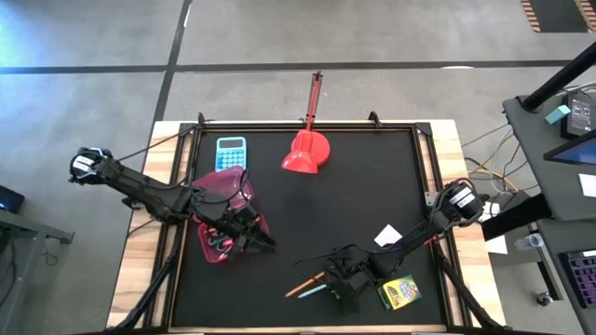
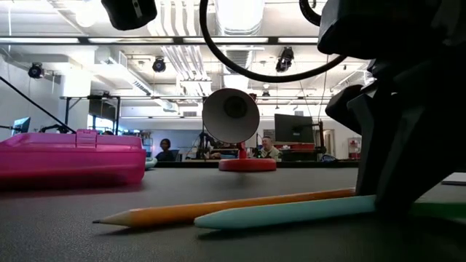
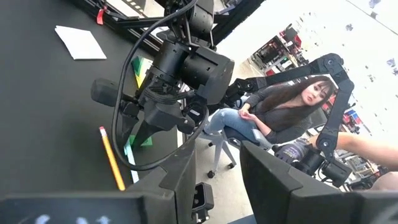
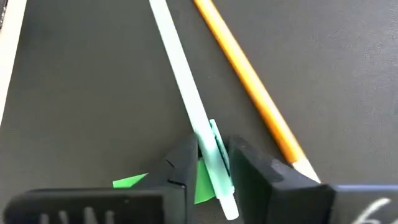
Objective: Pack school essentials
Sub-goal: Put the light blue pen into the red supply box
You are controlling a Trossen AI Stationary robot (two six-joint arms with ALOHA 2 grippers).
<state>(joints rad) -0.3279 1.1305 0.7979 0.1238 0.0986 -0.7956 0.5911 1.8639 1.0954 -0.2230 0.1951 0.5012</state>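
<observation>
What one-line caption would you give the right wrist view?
Right gripper closing around a light-blue pen lying beside an orange pencil on the black mat.

Two slender arms of dark, near-black links are seen from above, each built of rounded joint housings. A pale, silver-grey cylindrical cap is carried at the base joint of the left arm (image 1: 86,165) and of the right arm (image 1: 459,199). Black cables are looped loosely along both arms and are draped in wide arcs around the wrists. The jaws are formed of matte black, blocky, wedge-shaped fingers (image 4: 255,174) with flat inner faces and bevelled edges.
</observation>
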